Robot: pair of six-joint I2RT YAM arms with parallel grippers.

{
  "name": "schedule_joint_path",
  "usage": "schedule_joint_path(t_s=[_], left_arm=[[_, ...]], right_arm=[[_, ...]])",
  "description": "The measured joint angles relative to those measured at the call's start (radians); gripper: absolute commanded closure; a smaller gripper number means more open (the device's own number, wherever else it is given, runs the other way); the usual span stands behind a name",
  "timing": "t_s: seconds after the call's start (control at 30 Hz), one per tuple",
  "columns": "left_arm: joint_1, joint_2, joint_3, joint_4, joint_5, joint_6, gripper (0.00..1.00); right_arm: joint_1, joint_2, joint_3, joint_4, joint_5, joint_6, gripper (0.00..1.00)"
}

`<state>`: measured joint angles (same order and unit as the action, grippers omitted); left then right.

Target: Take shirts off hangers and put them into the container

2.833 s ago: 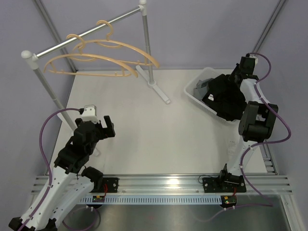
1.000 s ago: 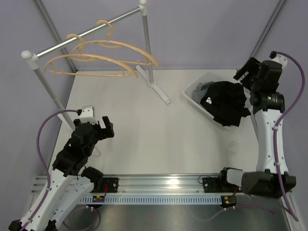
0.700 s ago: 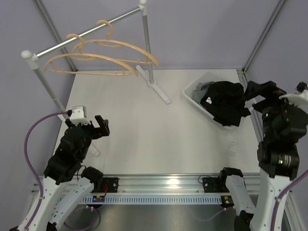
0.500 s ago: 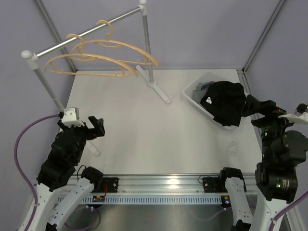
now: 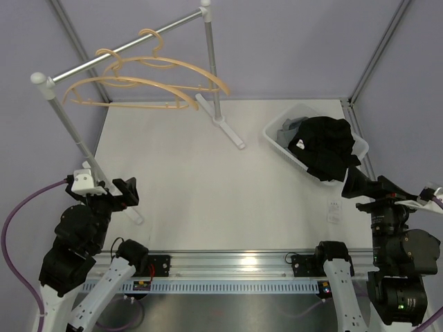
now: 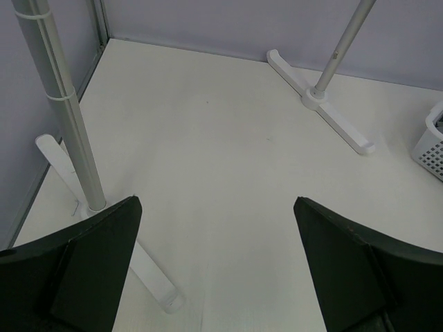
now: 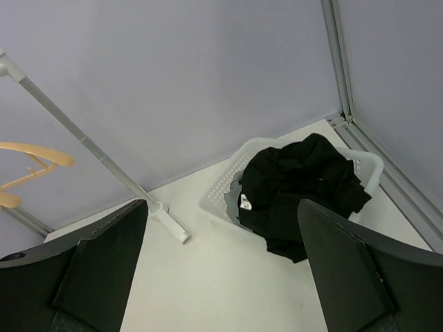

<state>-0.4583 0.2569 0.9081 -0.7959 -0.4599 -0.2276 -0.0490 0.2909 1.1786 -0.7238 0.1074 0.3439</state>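
A white table (image 5: 208,180) is seen, with a grey rail (image 5: 124,48) carried on two posts across its far-left corner, the white feet (image 5: 227,128) of that rack lying flat on the top. From the left wrist view, the near post (image 6: 66,117) and its foot are seen just left of the left gripper (image 6: 216,202), whose fingers are spread wide with nothing between them. The basket (image 5: 275,135) is set at the far right of the table, well apart from the rack. The black shirt (image 5: 325,145) is heaped in it and spills over its near rim, and the grey shirt (image 5: 291,128) is tucked beneath at the left end. Both hangers (image 5: 138,83) are left bare on the rail. The right gripper (image 7: 221,205) is likewise held wide and empty, raised on the near side of the basket and clear of it, nothing standing between them. Compared with the earliest view, where the right arm was reaching into the basket, both arms have been drawn back towards the near edge, while the black shirt has settled lower into the basket, which has shifted slightly, and the hangers are unmoved
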Motion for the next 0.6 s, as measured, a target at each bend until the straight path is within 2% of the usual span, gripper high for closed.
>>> schedule_joint_path(t_s=[0.17, 0.6], left_arm=[[0.0, -0.021, -0.002, -0.022, -0.009, 0.002, 0.01], [0.0, -0.02, -0.019, -0.026, -0.011, 0.002, 0.01]], right_arm=[[0.03, -0.046, -0.083, -0.014, 0.032, -0.012, 0.01], [0.07, -0.121, -0.112, 0.026, 0.041, -0.053, 0.0]])
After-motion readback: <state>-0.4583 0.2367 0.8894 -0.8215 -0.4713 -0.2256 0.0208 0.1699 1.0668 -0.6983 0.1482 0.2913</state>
